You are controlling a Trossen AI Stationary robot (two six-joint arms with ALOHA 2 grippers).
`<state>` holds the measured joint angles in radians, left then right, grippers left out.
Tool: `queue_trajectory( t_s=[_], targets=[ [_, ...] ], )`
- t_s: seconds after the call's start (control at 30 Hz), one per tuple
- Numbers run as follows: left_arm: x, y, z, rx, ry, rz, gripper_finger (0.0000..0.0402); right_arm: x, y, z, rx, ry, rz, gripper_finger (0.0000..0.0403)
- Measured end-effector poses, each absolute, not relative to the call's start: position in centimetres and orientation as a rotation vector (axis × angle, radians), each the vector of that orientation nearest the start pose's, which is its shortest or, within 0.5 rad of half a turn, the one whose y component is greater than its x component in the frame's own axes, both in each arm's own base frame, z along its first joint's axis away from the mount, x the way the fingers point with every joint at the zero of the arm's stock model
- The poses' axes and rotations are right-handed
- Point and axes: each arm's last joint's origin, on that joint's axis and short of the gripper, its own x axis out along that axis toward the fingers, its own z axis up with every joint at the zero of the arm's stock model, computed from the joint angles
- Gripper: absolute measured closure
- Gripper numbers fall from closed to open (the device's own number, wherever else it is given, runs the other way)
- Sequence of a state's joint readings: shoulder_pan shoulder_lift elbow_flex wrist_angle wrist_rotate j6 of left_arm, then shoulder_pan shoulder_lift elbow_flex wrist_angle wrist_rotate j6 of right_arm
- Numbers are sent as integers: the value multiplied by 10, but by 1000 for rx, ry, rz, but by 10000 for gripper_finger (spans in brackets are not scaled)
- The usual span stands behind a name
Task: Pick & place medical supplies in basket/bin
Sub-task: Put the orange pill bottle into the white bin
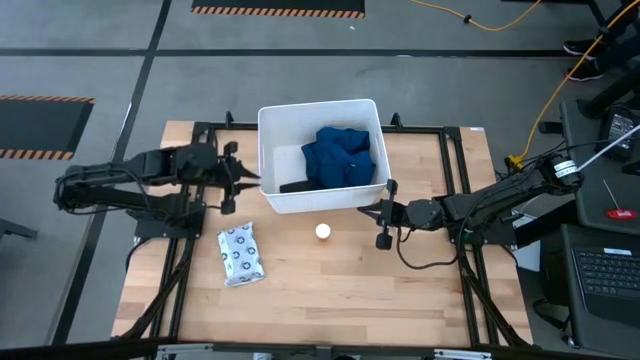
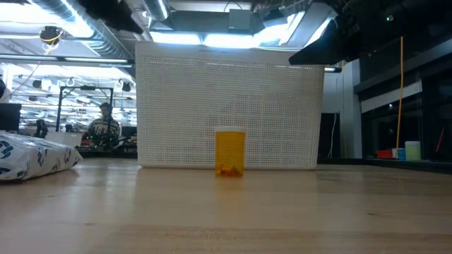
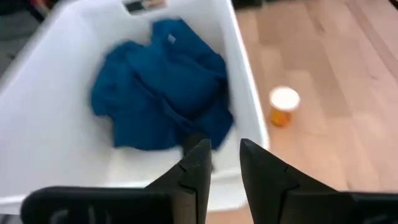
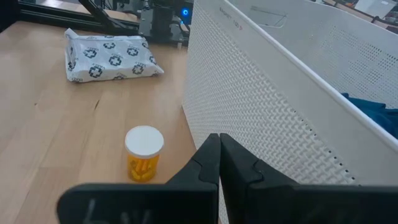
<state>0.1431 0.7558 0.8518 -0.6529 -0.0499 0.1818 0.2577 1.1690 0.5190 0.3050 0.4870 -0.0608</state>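
Straight ahead of the low camera is the tiny orange pill bottle [image 2: 229, 150], standing upright on the wooden table [image 1: 330, 280] right in front of the white tub [image 1: 268, 150]. From above you just see its white cap, sitting a little off the tub's near wall.

Left gripper [image 1: 240, 178] is at the tub's left wall, about level with the rim. In its wrist view the two dark fingers [image 3: 198, 168] have a narrow gap between them, so partly open, and nothing is between them. They hang over the tub's edge, not gripping anything that I can make out.

Inside the tub: the dark-blue cloth [image 1: 342, 155] is bunched up toward the right side, and the small black oblong [image 1: 294, 186] lies on the floor of the tub by the near wall, just beside the cloth.

Right gripper [image 1: 384, 213] is just off the tub's near right corner, over the table, near the bottle but not touching it. Its fingers [image 4: 211, 158] are pressed together, fully closed, holding nothing. The wrist view looks along the tub's wall with the bottle to one side.

The white packet with the dark dot pattern [image 1: 240, 254] is lying flat on the table, well apart from the tub, on the left arm's side.
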Motion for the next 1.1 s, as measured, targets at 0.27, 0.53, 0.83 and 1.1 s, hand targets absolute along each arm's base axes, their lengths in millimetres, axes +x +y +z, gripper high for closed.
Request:
queue_trajectory(
  t_s=[0.27, 0.53, 0.83, 1.1],
  targets=[
    [145, 19, 278, 84, 687, 118, 325, 232, 47, 216, -181, 317, -219, 397],
    [150, 20, 269, 81, 721, 116, 323, 233, 47, 218, -171, 291, -220, 397],
    [144, 19, 270, 95, 730, 102, 373, 233, 47, 218, -171, 290, -220, 397],
    [134, 15, 278, 73, 654, 104, 399, 233, 47, 218, -171, 289, -219, 397]
  ],
)
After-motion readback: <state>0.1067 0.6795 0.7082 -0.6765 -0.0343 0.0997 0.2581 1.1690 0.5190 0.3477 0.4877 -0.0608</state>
